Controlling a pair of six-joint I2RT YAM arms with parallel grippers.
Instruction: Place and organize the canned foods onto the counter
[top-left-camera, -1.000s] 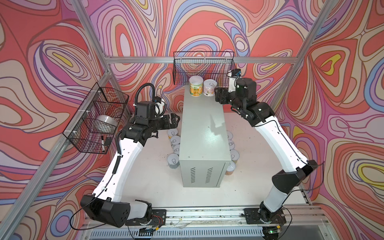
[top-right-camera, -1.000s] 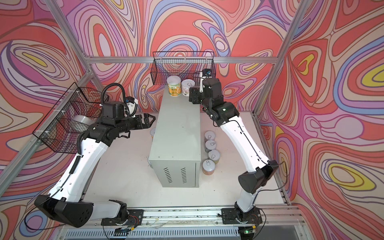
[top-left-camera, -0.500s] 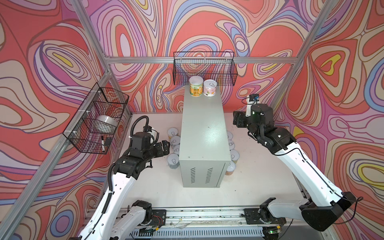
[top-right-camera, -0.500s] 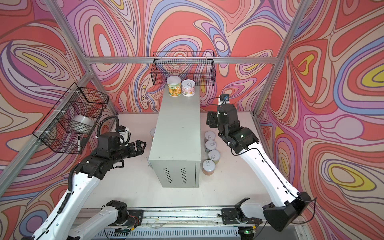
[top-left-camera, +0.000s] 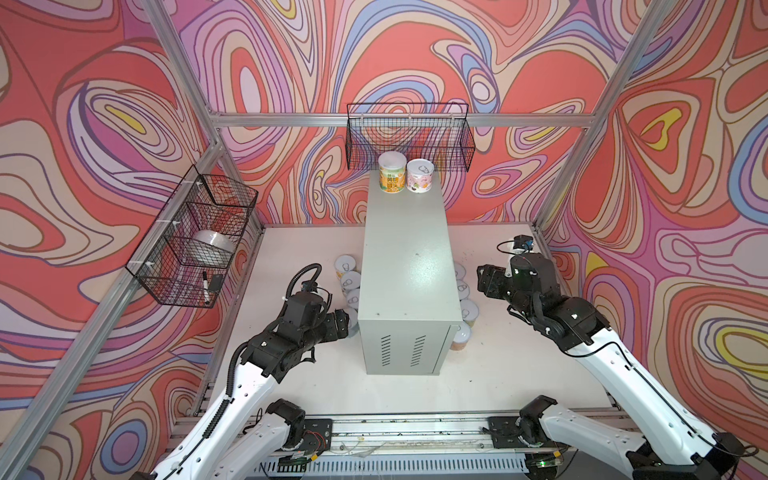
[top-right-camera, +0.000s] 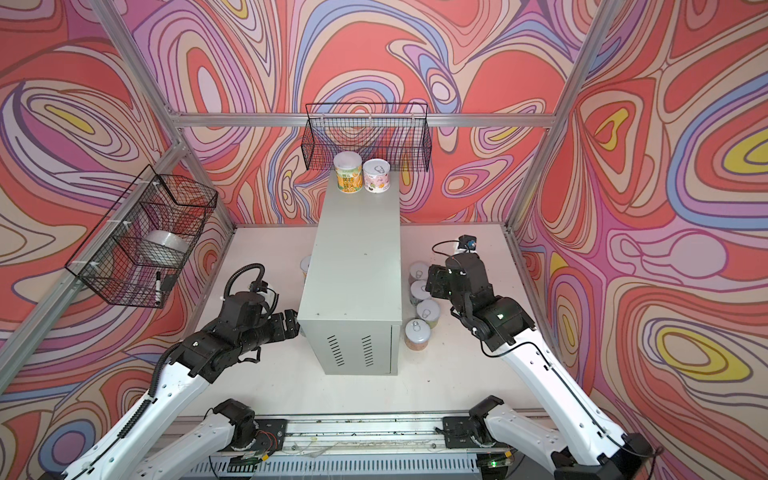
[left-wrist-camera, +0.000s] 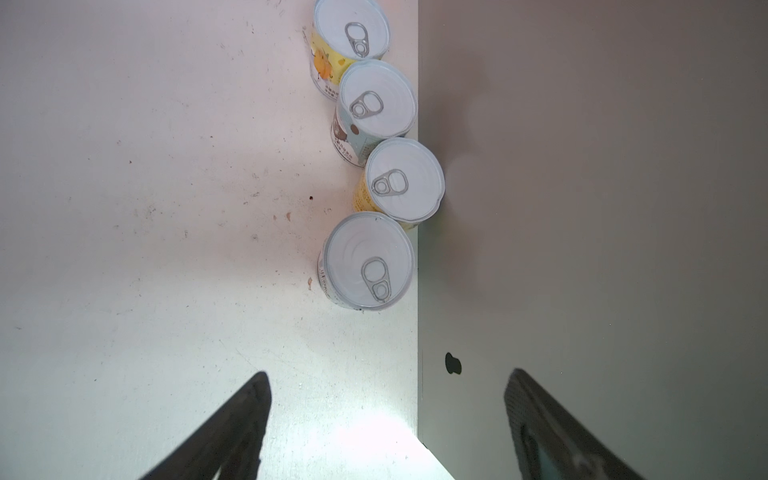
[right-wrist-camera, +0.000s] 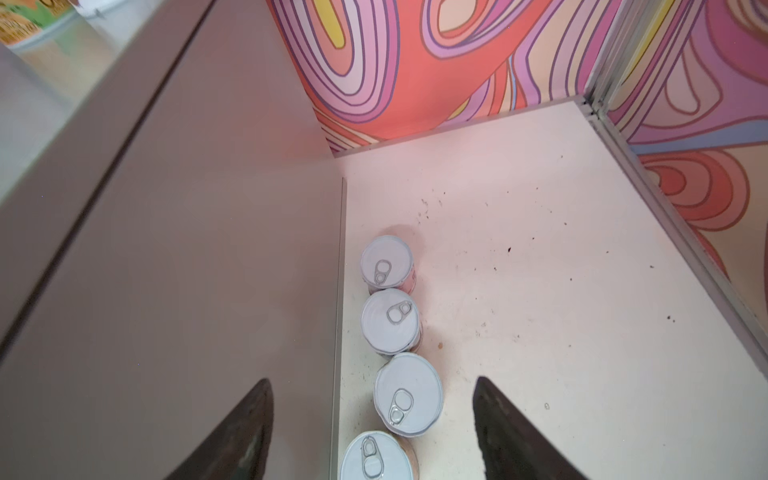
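Observation:
The counter (top-left-camera: 405, 266) (top-right-camera: 357, 257) is a tall grey cabinet in mid-table. At its far end stand a yellow-green can (top-left-camera: 392, 172) and a pink can (top-left-camera: 420, 176). Several cans line its left foot (left-wrist-camera: 370, 259) (top-left-camera: 345, 266) and several its right foot (right-wrist-camera: 390, 320) (top-right-camera: 428, 311). My left gripper (left-wrist-camera: 388, 374) (top-left-camera: 343, 324) hangs open and empty by the front left corner, short of the nearest can. My right gripper (right-wrist-camera: 372, 380) (top-right-camera: 432, 282) is open above the right row, with one can (right-wrist-camera: 409, 392) lying below and between its fingers, untouched.
A black wire basket (top-left-camera: 409, 137) hangs on the back wall behind the counter. A second basket (top-left-camera: 195, 237) on the left wall holds a white tape roll (top-left-camera: 214, 245) and a marker (top-left-camera: 205, 286). Aluminium posts frame the white tabletop (top-left-camera: 291, 249).
Both arms dropped from counter height and pulled toward the front, down beside the cabinet. The right gripper has left the pink can standing on the counter top. Both jaws narrowed a little.

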